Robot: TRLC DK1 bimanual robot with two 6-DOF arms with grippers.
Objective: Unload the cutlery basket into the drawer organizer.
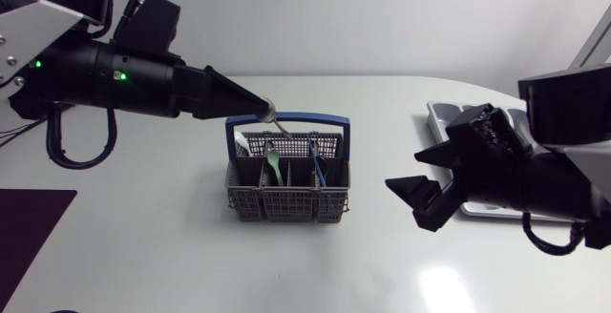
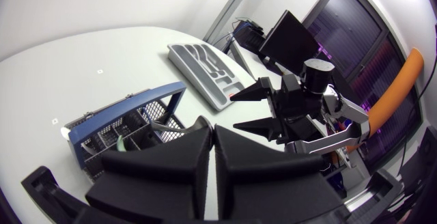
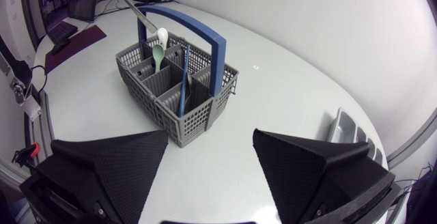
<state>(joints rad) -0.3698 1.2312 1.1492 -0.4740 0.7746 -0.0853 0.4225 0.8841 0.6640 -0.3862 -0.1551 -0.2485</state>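
A grey cutlery basket (image 1: 286, 198) with a blue handle (image 1: 329, 118) stands mid-table. My left gripper (image 1: 265, 106) is over its rear left corner, shut on the bowl of a metal spoon (image 1: 278, 123). The spoon (image 3: 161, 34) hangs slanted, its handle end just above the basket (image 3: 198, 115). A green spoon (image 1: 273, 163) and a blue utensil (image 1: 320, 169) stand in the compartments. My right gripper (image 1: 409, 175) is open and empty, to the right of the basket and well apart from it. The grey drawer organizer (image 1: 441, 113) lies at the right, largely hidden by my right arm.
In the left wrist view the organizer (image 2: 205, 63) lies beyond the basket (image 2: 102, 125), with my right gripper (image 2: 263, 111) beside it. A dark mat (image 1: 29, 227) covers the table's front left corner. Bare white table surrounds the basket.
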